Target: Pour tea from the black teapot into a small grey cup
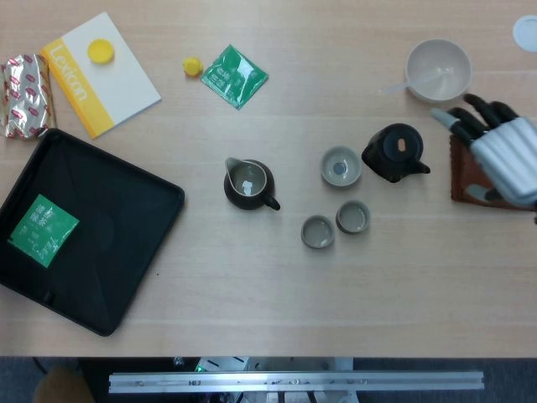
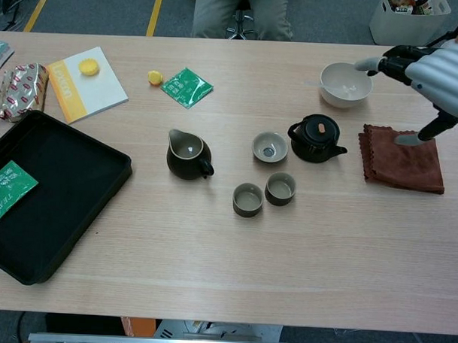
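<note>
So the right robot hand [image 1: 497, 155] is hanging over the right side of the counter [image 1: 277, 311], above the brown cloth [image 2: 401, 159]. Its fingers [image 2: 383, 64] are spread apart and it isn't holding anything. The left robot hand isn't visible in either view.

The black teapot [image 1: 394, 153] sits on the counter just left of the cloth, lid on, with the robot hand near it but not touching. Right beside the teapot on its left is a grey cup [image 1: 341, 166] with something dark at the bottom, can't tell what. A bit nearer are two more small grey cups [image 1: 335, 224] side by side, touching or almost touching. Further left there's a dark pitcher [image 1: 247, 185], well apart from the cups.

Far right is a white bowl [image 1: 438, 70] with a spoon [image 1: 403, 84] in it, beyond the teapot. On the left, a black tray [image 1: 126, 252] has a green packet [image 1: 43, 229] lying in it. At the far left there's a white and yellow book [image 1: 101, 71] with a yellow cap [image 1: 101, 51] on it, plus a shiny foil packet [image 1: 25, 94] beside the book. Another green packet [image 1: 234, 76] lies at the far middle, with a small yellow thing [image 1: 192, 65] just left of it.
</note>
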You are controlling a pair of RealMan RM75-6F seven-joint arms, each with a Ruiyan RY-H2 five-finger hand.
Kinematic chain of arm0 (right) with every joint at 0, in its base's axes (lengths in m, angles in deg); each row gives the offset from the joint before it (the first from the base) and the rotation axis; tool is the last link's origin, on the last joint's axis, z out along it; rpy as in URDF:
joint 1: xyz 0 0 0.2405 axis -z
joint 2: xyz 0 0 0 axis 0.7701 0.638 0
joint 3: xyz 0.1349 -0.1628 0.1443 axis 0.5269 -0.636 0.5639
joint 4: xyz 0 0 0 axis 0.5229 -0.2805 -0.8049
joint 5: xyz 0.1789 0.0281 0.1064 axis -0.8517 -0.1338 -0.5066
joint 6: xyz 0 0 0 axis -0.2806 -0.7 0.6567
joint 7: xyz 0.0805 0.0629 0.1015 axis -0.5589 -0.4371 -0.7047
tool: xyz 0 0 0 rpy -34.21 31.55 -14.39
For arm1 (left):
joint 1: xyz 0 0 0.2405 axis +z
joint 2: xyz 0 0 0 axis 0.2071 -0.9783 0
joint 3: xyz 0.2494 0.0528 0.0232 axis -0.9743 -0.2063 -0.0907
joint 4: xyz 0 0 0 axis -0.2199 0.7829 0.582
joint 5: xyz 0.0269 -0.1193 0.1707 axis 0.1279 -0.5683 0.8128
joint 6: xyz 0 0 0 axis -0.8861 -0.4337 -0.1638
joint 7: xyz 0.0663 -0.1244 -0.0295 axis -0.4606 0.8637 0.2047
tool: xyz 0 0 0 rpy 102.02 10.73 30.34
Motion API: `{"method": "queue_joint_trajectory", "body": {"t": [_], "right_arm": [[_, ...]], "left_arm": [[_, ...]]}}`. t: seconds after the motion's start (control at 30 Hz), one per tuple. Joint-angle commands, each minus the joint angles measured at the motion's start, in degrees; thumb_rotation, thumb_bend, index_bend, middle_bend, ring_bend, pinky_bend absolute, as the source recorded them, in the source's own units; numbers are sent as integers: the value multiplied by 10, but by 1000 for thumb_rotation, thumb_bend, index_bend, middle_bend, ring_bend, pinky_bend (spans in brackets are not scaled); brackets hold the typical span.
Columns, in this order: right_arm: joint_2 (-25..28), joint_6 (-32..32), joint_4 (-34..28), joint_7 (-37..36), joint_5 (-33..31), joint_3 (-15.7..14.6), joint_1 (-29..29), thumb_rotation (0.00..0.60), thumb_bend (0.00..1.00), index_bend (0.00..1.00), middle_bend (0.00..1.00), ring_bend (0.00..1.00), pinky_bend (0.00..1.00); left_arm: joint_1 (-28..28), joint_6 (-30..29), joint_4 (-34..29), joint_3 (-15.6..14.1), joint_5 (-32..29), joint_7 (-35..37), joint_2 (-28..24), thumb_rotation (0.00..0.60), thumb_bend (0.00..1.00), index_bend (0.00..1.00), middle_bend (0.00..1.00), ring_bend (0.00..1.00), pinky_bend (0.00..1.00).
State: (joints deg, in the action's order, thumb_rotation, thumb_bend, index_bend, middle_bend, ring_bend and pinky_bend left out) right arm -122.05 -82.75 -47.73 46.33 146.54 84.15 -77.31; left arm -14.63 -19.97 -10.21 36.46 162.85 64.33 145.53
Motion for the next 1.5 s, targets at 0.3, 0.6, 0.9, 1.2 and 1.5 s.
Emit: {"method": "queue_joint_trajectory", "body": {"t": [0.3, 0.6, 0.9, 1.2, 1.5], "right_arm": [[-89, 71, 50, 98, -78, 2, -70, 600, 0, 0, 37, 0, 108], [-145, 78, 99, 149, -111, -6, -100, 600, 0, 0, 25, 0, 104], [-196, 65, 145, 193, -126, -14, -121, 600, 0, 0, 25, 0, 104], [-236, 46, 175, 228, -145, -14, -134, 600, 0, 0, 25, 0, 104], [-266, 16, 172, 270, -163, -10, -141, 600, 0, 0, 25, 0, 103]], "left_arm": [[6, -5, -6, -2, 1, 5, -7, 600, 267, 186, 225, 188, 187], [10, -7, -7, -2, 0, 8, -7, 600, 267, 186, 225, 188, 187], [13, -7, -3, -2, -2, 12, -5, 600, 267, 186, 224, 188, 187], [17, -10, 4, -2, -3, 20, -6, 600, 267, 186, 224, 188, 187], [22, -12, 13, -2, -5, 30, -6, 600, 267, 186, 224, 188, 187]]}}
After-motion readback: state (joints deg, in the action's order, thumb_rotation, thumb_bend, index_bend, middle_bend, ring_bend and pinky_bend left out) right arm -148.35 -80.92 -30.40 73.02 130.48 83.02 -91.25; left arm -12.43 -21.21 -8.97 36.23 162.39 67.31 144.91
